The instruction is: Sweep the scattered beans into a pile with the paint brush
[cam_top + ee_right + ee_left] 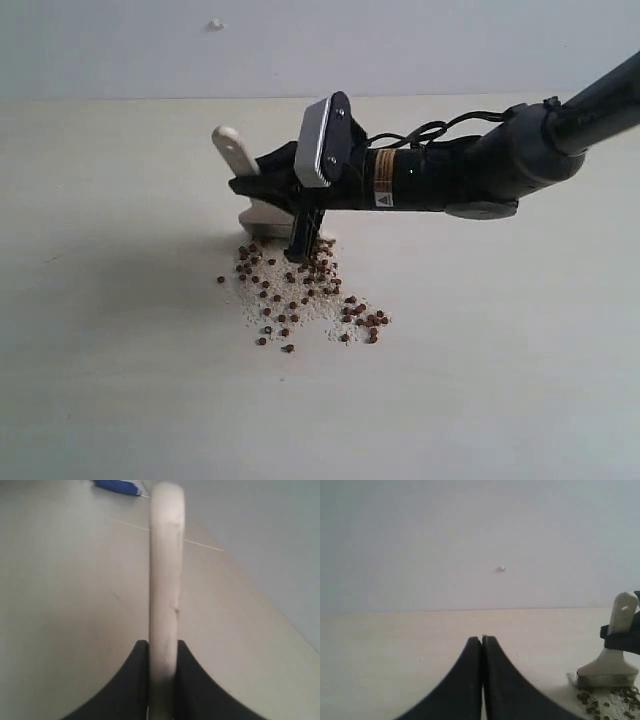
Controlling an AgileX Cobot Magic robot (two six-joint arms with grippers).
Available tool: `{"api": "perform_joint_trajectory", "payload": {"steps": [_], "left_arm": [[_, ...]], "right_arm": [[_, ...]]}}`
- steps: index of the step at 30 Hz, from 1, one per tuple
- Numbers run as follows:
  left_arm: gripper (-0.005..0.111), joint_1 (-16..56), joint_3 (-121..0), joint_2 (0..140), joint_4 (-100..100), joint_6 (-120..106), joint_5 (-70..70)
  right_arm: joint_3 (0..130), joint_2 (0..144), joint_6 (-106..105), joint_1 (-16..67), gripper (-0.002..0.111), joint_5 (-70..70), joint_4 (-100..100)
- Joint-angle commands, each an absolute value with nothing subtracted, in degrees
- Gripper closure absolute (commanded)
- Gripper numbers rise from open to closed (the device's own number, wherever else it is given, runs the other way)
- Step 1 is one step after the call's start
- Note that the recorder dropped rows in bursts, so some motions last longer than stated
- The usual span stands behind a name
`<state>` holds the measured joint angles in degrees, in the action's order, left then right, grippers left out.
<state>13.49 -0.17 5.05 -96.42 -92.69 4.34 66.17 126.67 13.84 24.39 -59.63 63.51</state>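
The paint brush (262,213) stands upright on the pale table, its cream handle (229,148) leaning up and to the left. My right gripper (247,186) reaches in from the right and is shut on that handle (166,580), which fills the gap between its jaws (162,647). The beans (300,290), small and reddish-brown, lie spread in a loose patch with white grains just in front of the brush. The left wrist view shows the brush (612,665) and a few beans (600,702) off to one side. My left gripper (482,639) is shut on nothing, away from the beans.
A plain wall rises behind the table, with a small white speck (215,24) on it. A blue object (117,486) lies far off on the table in the right wrist view. The right arm (480,165) stretches low across the table's right half.
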Motion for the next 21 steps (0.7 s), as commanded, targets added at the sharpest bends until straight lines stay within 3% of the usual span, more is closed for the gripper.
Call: {"api": "perform_joint_trajectory", "payload": {"steps": [1,9,15,21], "left_arm": [[0.107,13.8,0.0,4.7,-96.4,-92.9,4.3],[0.107,13.8,0.0,4.7,-96.4,-92.9,4.3],[0.107,13.8,0.0,4.7,-96.4,-92.9,4.3],[0.107,13.8,0.0,4.7,-96.4,-92.9,4.3]], "right_arm": [[66.2,126.3,20.2,24.3,0.108,-58.4,76.7],[66.2,119.3,22.7,24.3,0.108,-57.5,83.2],[66.2,110.7,20.2,24.3,0.108,-47.4,78.3],[66.2,110.5,19.7,24.4,0.108,-52.4,76.0]]}}
